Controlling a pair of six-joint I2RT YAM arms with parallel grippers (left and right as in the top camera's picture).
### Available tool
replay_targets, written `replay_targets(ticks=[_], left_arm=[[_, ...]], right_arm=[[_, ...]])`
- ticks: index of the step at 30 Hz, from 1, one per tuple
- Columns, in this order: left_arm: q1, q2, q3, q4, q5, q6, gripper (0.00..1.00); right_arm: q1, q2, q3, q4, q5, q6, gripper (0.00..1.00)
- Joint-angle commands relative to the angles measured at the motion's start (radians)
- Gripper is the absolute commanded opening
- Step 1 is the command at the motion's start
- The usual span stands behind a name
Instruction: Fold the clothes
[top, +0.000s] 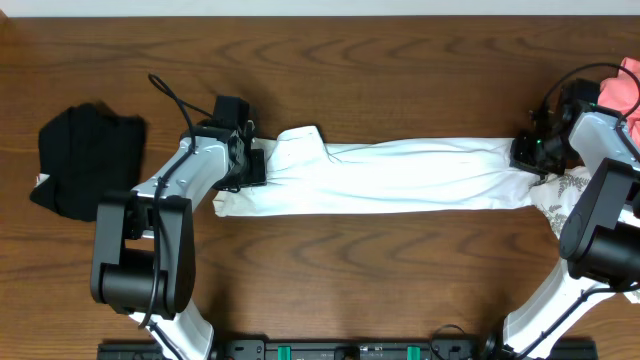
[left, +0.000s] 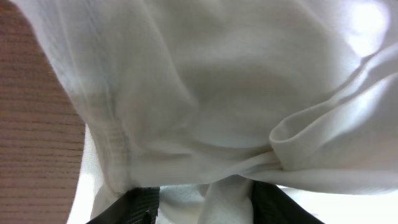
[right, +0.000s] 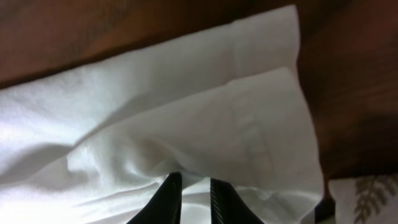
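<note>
White T-shirt (top: 400, 175) lies stretched across the middle of the table (top: 330, 270). My left gripper (top: 260, 165) is part open around it toward the table's left, my right gripper (top: 522, 152) pinches it toward the table's right. I'd close my left gripper, hold the tension even and move both ends together.

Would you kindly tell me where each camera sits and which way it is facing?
Overhead: fixed above the table, looking straight down; left arm and right arm show, with the white T-shirt stretched between them.
Left wrist: on the left arm, looking along its fingers into bunched white cloth.
Right wrist: on the right arm, looking past its fingers at the shirt's edge.
Shared: all three see the T-shirt.
</note>
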Motion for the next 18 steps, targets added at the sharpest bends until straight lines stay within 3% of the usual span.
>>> replay_targets(ticks=[1, 7, 18], left_arm=[[0.013, 0.020, -0.003, -0.013, -0.058, 0.009, 0.48], [0.031, 0.021, -0.003, -0.013, -0.058, 0.009, 0.49], [0.093, 0.021, -0.003, 0.019, -0.058, 0.005, 0.49]], right_arm=[[-0.025, 0.014, -0.002, 0.043, 0.095, -0.002, 0.18], [-0.025, 0.014, -0.002, 0.072, 0.095, -0.002, 0.25], [0.002, 0.014, -0.002, 0.042, -0.012, 0.000, 0.23]])
